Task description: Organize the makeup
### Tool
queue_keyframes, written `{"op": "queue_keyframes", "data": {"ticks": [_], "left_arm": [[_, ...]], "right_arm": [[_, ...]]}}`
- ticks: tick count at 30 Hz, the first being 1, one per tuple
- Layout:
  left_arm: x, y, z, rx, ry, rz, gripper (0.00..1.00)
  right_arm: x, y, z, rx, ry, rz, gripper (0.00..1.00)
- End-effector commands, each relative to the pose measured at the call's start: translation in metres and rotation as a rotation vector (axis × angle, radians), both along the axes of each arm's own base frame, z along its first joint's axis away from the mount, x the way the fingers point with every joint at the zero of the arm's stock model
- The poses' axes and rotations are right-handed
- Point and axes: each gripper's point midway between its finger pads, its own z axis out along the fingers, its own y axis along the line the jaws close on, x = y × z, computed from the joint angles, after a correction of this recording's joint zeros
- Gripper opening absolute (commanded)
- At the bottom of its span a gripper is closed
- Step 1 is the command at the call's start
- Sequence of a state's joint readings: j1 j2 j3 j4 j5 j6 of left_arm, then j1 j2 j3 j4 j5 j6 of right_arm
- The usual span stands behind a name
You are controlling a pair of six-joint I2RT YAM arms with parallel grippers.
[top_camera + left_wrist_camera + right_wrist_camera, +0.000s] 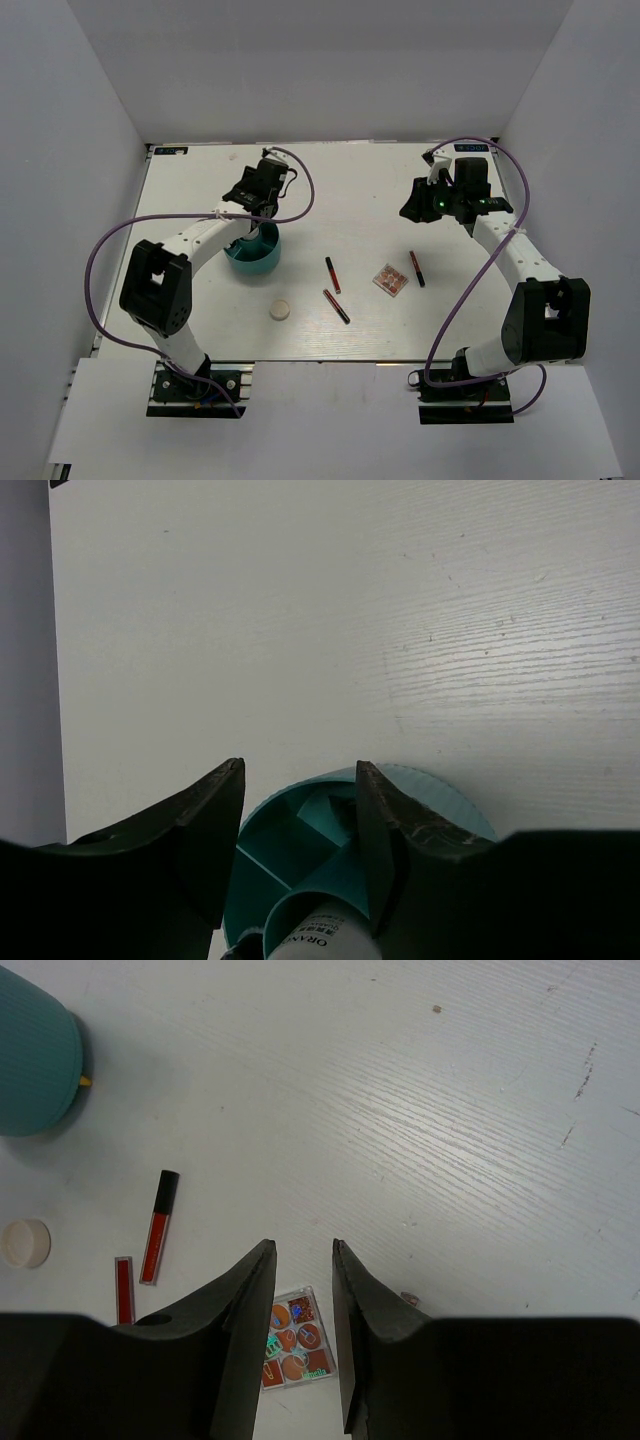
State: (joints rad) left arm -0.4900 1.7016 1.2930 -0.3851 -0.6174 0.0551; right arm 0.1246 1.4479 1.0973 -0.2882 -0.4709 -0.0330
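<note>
Makeup sticks, thin and red-black, a square pinkish palette and a round cream compact lie mid-frame on the white counter. Left pincer, half wide, straddles the white bottle in the teal tub; lifting crooked may drag it out. Right pincer is narrow and empty.

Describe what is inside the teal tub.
The tub shows dividers and a white bottle standing in a round compartment. The left gripper hides much of the rest.

White bottle inside teal tub
</note>
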Motion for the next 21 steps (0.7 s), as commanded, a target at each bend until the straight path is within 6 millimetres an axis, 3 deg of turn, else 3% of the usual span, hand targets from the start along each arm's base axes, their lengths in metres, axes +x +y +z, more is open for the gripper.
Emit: {"op": "queue_keyframes", "data": {"ticks": [1,6,9,14,17,21], "left_arm": [[0.0,0.001,0.037,-0.06,-0.079,0.014,0.59],[0.007,-0.012,0.072,-0.149,-0.149,-0.015,0.59],[0.013,-0.031,0.098,-0.263,-0.186,-0.053,0.62],[0.008,-0.095,0.127,-0.478,-0.133,-0.305,0.66],[-0.009,-0.138,0.124,-0.619,-0.031,-0.465,0.63],[-0.034,-0.177,0.102,-0.812,0.146,-0.541,0.45]], "right_arm": [[0.006,0.0,0.015,0.007,-0.055,0.0,0.35],[0.005,0.0,0.013,0.004,-0.051,0.006,0.35],[0.005,0.0,0.012,-0.002,-0.054,0.013,0.36],[-0.002,0.006,0.01,-0.014,-0.077,0.102,0.44],[-0.013,0.02,0.007,-0.002,-0.067,0.22,0.48],[-0.03,0.036,-0.005,-0.038,-0.051,0.354,0.45]]}}
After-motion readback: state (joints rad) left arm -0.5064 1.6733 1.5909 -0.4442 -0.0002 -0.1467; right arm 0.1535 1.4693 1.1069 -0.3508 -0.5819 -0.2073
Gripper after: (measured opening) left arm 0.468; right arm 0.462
